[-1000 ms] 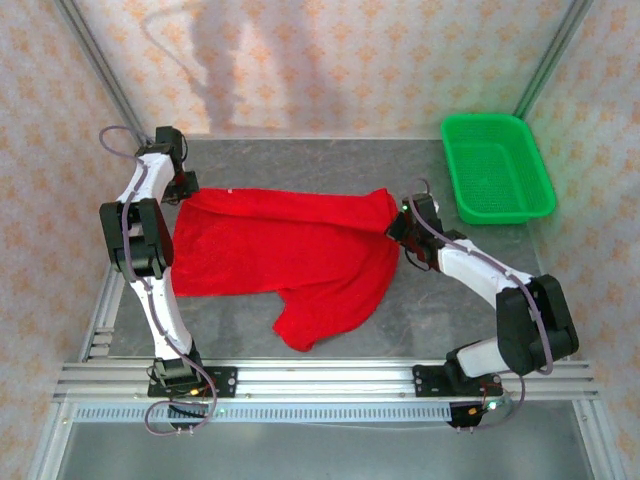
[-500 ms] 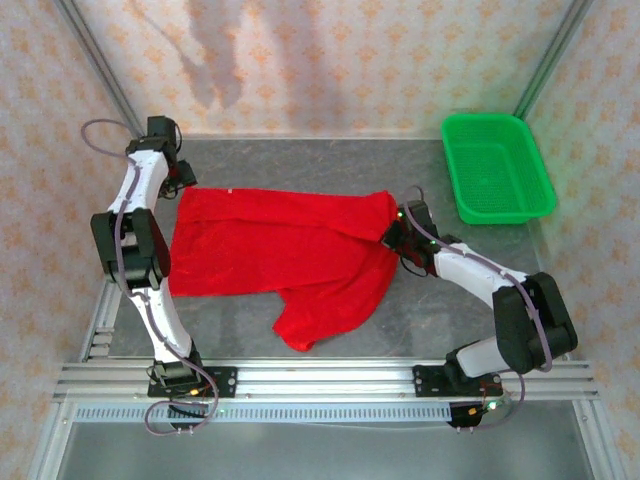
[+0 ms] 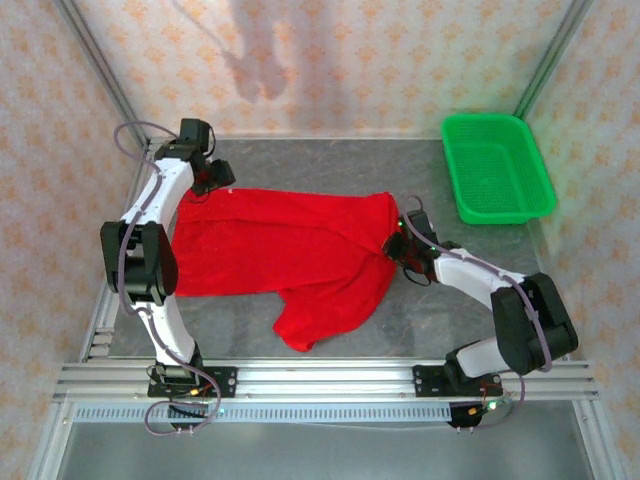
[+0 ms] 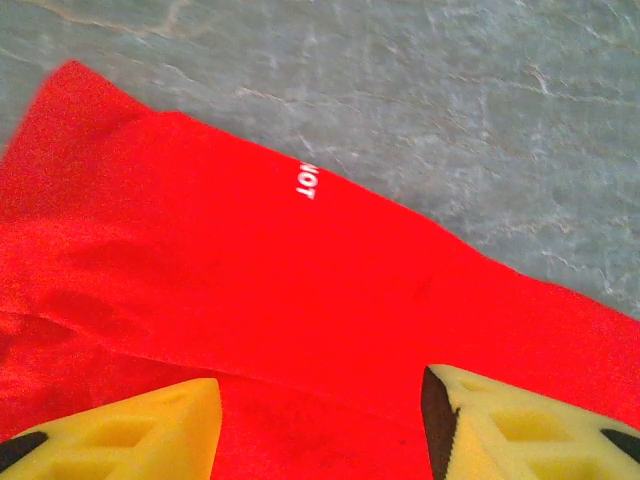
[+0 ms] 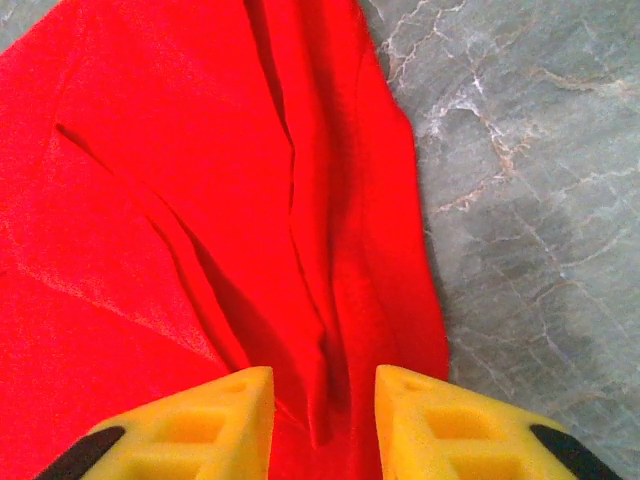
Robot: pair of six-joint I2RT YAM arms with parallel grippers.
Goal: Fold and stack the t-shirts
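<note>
— Where is the left gripper (image 3: 212, 179)?
— Over the far left edge of the t-shirt (image 3: 290, 245). Its yellow fingers (image 4: 150, 425) are spread apart with nothing between them.
— And the shirt itself?
— It lies flat on the grey table (image 3: 330, 165) between the arms, with one flap reaching toward the near edge.
— The right gripper (image 3: 402, 243)?
— At the shirt's right edge, fingers (image 5: 450, 425) parted, with a loose fold running into the gap. The green basket (image 3: 497, 170) sits well apart, far right.
</note>
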